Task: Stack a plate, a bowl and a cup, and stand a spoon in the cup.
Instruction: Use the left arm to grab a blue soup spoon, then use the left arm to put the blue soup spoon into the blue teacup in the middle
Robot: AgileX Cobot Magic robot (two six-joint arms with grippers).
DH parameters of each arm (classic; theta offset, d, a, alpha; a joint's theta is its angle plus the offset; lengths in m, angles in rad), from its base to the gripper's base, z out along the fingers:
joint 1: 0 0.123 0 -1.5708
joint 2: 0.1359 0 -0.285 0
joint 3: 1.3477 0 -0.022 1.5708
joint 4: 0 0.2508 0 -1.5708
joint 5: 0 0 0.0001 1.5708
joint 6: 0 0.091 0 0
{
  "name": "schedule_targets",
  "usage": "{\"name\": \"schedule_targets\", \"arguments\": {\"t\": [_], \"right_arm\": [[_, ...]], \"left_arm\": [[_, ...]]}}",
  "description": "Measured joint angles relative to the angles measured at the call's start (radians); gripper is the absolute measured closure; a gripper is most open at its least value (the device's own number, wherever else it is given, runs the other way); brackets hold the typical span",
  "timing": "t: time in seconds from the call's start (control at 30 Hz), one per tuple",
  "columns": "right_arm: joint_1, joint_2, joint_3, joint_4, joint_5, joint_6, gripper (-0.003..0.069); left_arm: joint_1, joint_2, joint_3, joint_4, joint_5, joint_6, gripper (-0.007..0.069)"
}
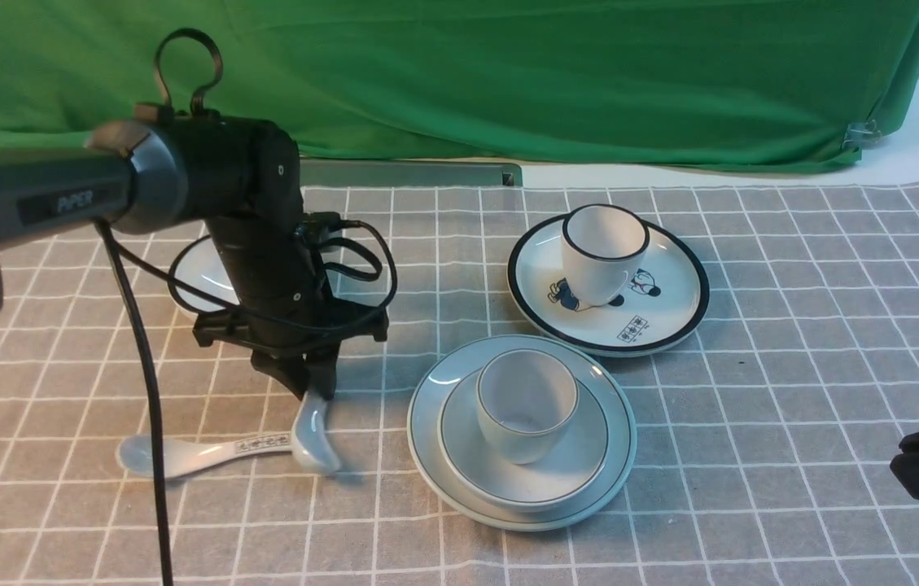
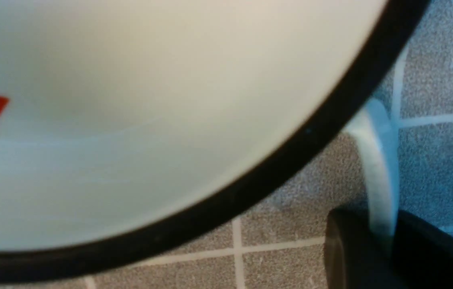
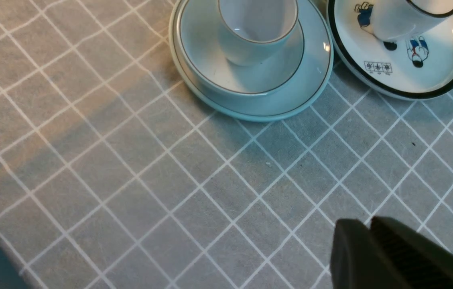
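Three pieces are already nested in the front view: cup [image 1: 526, 403] in bowl [image 1: 459, 439] on plate [image 1: 418, 407], toward the table's [image 1: 752, 505] near edge. Left of them, my left pincer [image 1: 317, 391] grips the plain spoon [image 1: 314, 439] by its handle. Its bowl end sits right by the printed spoon's [image 1: 199, 456] handle, so a sideways pull might drag that one along. A handle pinched off-centre could swivel, and a low carry could knock the cup over. The patterned plate [image 1: 654, 325] with its black-rimmed cup [image 1: 601, 260] lies behind the stack, toward the far edge, a lookalike target.

From the left wrist, the black-rimmed bowl [image 2: 150, 120] crowds close; lifting carelessly, I could bump it. The handle seems to sit between the fingers, though the view is blurry there.

On the right wrist, my right pincer [image 3: 364, 224] has its fingers together, holding nothing, well apart from the stack.
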State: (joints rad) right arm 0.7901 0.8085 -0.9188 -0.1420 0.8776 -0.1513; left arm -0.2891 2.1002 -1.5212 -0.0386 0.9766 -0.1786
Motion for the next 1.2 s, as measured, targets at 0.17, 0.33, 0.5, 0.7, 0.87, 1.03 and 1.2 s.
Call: {"name": "schedule_targets", "arguments": {"t": [0.17,0.33,0.5,0.7,0.87,1.03,1.2], "right_arm": [[0.000,0.000,0.000,0.000,0.000,0.003,0.0569],[0.000,0.000,0.000,0.000,0.000,0.004,0.0569],[0.000,-0.001,0.000,0.000,0.017,0.014,0.0569],[0.000,-0.001,0.000,0.000,0.050,0.070,0.0569],[0.000,-0.001,0.000,0.000,0.044,0.094,0.0569],[0.000,-0.002,0.000,0.000,0.016,0.114,0.0569],[0.000,-0.002,0.000,0.000,-0.034,0.121,0.0569]], "left_arm": [[-0.002,0.001,0.000,-0.065,0.004,0.068,0.0596],[-0.039,-0.025,0.002,-0.086,-0.012,0.118,0.0596],[-0.118,-0.222,0.073,-0.086,-0.127,0.252,0.0596],[-0.214,-0.526,0.364,-0.086,-0.530,0.295,0.0596],[-0.302,-0.706,0.653,-0.105,-1.114,0.311,0.0596],[-0.391,-0.714,0.858,0.114,-1.631,0.279,0.0595],[-0.401,-0.608,0.876,0.295,-1.862,0.146,0.0595]]}}
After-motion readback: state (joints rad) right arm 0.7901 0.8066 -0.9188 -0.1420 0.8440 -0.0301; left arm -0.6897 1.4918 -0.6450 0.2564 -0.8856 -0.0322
